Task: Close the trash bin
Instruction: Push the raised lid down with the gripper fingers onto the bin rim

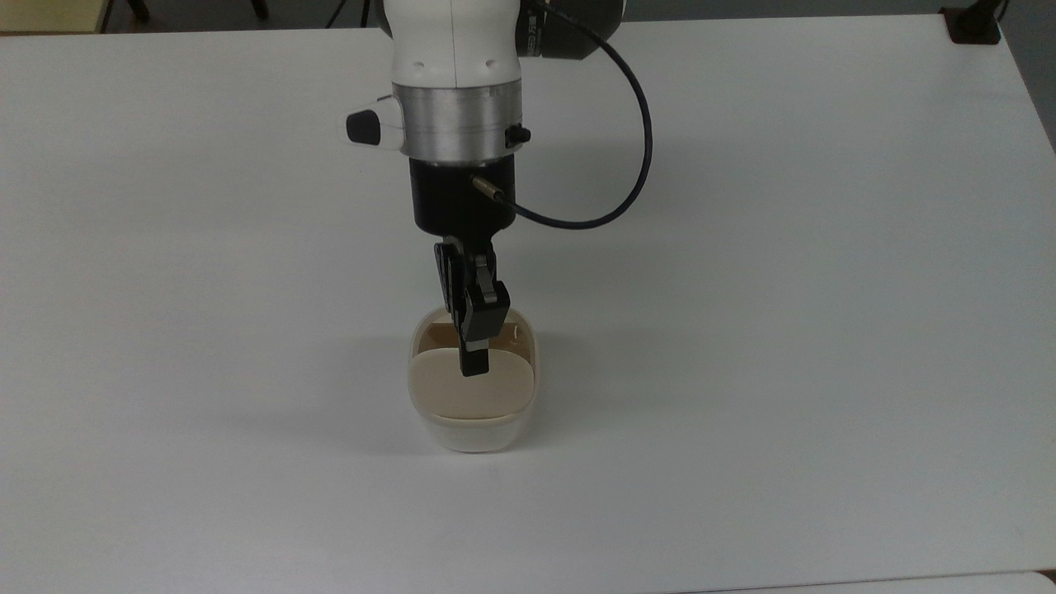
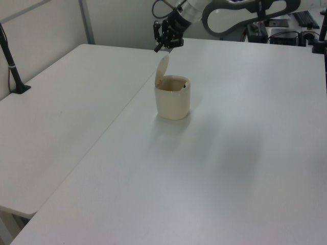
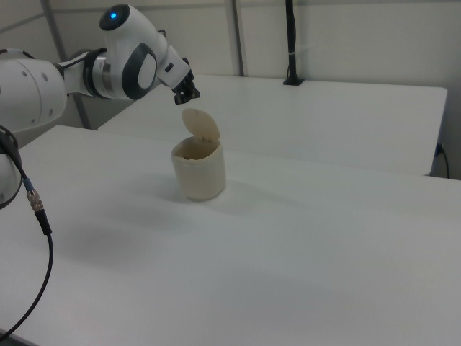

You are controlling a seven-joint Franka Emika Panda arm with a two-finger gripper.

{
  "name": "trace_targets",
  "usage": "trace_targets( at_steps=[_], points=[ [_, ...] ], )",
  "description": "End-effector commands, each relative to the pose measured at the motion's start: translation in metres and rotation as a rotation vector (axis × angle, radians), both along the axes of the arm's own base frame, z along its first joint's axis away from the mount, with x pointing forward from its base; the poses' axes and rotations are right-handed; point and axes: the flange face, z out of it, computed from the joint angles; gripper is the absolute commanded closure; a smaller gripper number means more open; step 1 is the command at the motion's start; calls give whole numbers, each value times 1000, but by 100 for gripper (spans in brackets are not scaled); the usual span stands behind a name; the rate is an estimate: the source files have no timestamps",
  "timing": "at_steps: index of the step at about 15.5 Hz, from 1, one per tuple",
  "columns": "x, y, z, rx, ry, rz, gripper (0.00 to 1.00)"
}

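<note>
White table point(image 1: 784, 289), cream trash bin point(image 1: 473, 412) standing on it, lid raised
</note>
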Motion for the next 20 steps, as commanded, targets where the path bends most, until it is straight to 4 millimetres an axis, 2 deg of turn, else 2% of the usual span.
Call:
trace_targets(
  at_steps=[1,6,8,12,14,17,20],
  points=[
    [5,4,-7,-19,-8,-5,100],
    [2,4,-27,-62,29,10,100],
    [-1,4,-20,-63,22,11,100],
    [-15,4,-21,-105,43,71,100],
    [-17,9,-27,-123,59,100,100],
    [-20,6,-32,-133,76,109,100],
    [-32,9,-34,-158,97,155,100]
  ],
)
